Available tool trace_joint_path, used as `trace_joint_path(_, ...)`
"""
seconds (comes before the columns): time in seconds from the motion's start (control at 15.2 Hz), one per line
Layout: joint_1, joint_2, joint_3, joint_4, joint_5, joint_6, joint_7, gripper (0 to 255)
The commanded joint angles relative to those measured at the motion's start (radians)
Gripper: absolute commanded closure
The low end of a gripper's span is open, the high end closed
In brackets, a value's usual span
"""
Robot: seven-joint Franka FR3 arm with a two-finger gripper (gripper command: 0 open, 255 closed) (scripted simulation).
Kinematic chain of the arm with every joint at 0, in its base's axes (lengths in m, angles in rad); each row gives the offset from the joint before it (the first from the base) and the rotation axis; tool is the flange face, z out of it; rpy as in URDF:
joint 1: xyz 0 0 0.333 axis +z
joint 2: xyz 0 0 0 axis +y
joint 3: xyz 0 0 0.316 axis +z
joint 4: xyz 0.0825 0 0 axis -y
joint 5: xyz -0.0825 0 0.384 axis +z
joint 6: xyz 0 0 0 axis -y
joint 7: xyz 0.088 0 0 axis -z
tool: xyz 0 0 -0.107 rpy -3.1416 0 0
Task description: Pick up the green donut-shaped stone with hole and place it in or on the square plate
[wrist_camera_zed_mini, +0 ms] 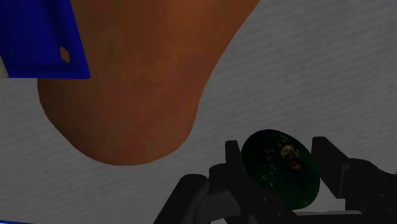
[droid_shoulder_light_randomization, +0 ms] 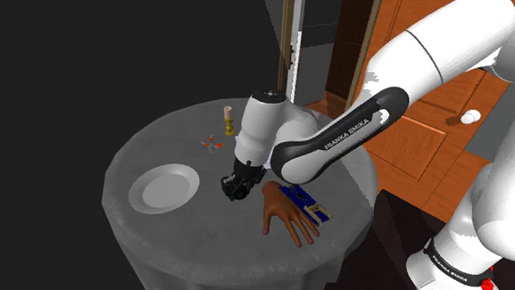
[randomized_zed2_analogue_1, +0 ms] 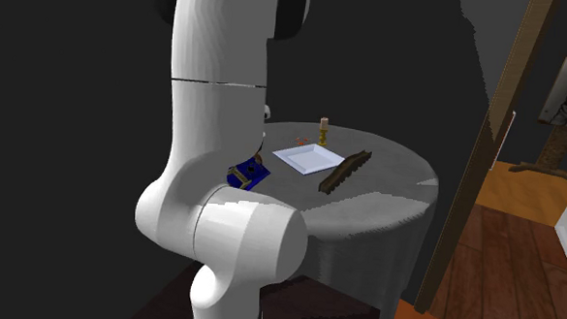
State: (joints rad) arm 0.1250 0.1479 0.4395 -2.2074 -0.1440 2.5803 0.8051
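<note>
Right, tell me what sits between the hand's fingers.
A dark green stone, clasped by the fingers of the hand, grey table behind it. Its lower edge is covered by the hand's body.

You have a round grey table [droid_shoulder_light_randomization: 157, 139] in front of you. On it lies a white plate [droid_shoulder_light_randomization: 164, 187] toward the shoulder view's left. Near the middle is a brown model hand [droid_shoulder_light_randomization: 286, 214], palm down, with a blue card [droid_shoulder_light_randomization: 307, 203] right against it. At the far edge stand a small yellow figure [droid_shoulder_light_randomization: 230, 121] and some tiny red bits [droid_shoulder_light_randomization: 213, 145].
</note>
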Motion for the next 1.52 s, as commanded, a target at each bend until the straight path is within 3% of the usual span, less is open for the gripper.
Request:
trace_joint_path(0.0, 0.001, 0.001, 0.001, 0.000, 0.000, 0.000, 0.000, 255)
trace_joint_path(1.25, -0.015, -0.137, 0.017, 0.093, 0.114, -0.215, -0.082, 255)
trace_joint_path(1.45, -0.051, -0.149, -0.018, 0.077, 0.146, -0.209, -0.173, 255)
